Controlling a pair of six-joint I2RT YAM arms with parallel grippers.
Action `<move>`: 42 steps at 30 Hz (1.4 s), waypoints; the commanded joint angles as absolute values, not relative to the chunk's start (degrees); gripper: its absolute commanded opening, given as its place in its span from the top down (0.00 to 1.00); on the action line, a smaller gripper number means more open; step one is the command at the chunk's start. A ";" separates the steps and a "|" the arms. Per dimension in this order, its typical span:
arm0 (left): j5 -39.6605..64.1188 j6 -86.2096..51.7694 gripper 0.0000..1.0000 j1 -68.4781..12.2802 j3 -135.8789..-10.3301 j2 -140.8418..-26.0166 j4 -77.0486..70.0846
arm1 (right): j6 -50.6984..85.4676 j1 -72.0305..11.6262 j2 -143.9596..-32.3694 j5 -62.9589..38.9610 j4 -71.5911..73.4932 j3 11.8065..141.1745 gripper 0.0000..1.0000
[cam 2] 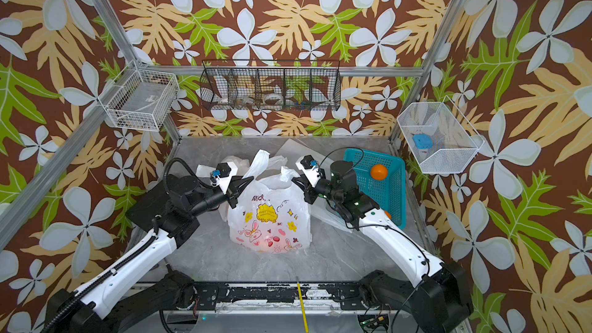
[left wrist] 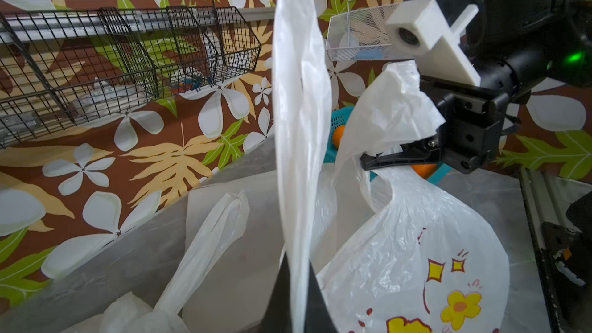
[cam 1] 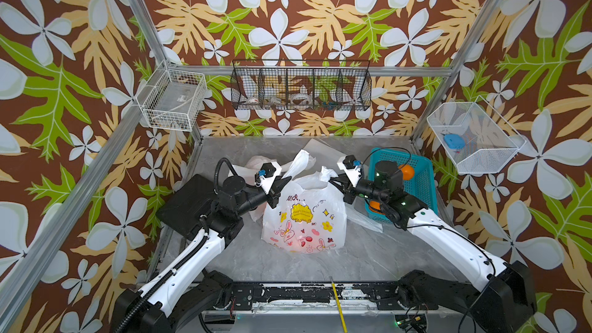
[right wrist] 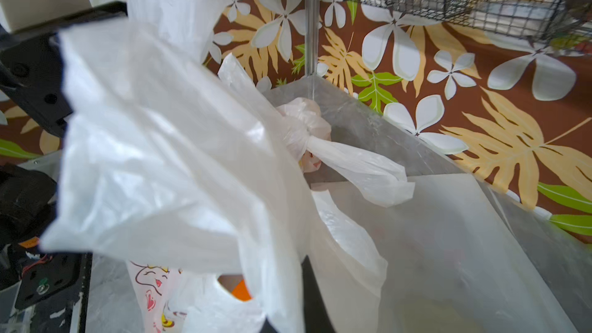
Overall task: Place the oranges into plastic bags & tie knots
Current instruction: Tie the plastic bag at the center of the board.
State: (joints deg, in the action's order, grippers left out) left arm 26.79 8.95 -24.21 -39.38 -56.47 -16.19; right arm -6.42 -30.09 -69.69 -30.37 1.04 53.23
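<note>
A white plastic bag (cam 1: 304,219) (cam 2: 269,219) with cartoon prints stands mid-table in both top views. My left gripper (cam 1: 285,184) (left wrist: 296,283) is shut on its left handle (left wrist: 298,123), which sticks straight up. Shut on the other handle (right wrist: 160,155) is my right gripper (cam 1: 333,180) (right wrist: 288,283). Through the bag's mouth an orange (right wrist: 242,289) shows inside. At least three more oranges (cam 1: 407,171) (cam 1: 373,207) lie in the teal basket (cam 1: 419,184). Behind the left gripper sits another bag (cam 1: 258,162) closed with a knot (right wrist: 296,137).
The teal basket (cam 2: 389,193) stands at the table's right edge, under my right arm. A flat translucent sheet (cam 1: 320,148) lies at the back of the table. Wire baskets (cam 1: 301,86) hang on the back and side walls.
</note>
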 commanded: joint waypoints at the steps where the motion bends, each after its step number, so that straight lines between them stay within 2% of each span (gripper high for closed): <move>1: 28.56 14.23 1.00 -24.55 -40.32 -56.47 -11.60 | -14.67 -34.63 -72.88 -25.91 -7.90 57.41 1.00; 6: 29.49 16.14 1.00 -24.98 -41.39 -58.43 -10.35 | -16.20 -38.17 -77.04 -30.38 -8.95 60.44 1.00; 13: 32.53 19.72 1.00 -25.39 -40.55 -59.06 -10.10 | -16.30 -38.24 -79.93 -35.16 -8.61 62.32 0.99; 17: 34.46 21.01 1.00 -25.48 -40.26 -59.41 -10.12 | -15.55 -36.02 -80.89 -39.86 -8.03 63.08 0.91; 30: 37.57 25.54 1.00 -25.86 -40.51 -60.91 -11.52 | -15.46 -30.52 -84.64 -56.19 -7.65 65.69 0.47; 36: 40.72 28.98 1.00 -25.84 -40.69 -61.34 -11.22 | -15.71 -29.97 -85.32 -58.25 -7.43 66.39 0.36; 42: 42.00 31.31 1.00 -25.84 -40.76 -62.00 -11.03 | -14.81 -29.97 -86.78 -58.99 -6.10 67.61 0.30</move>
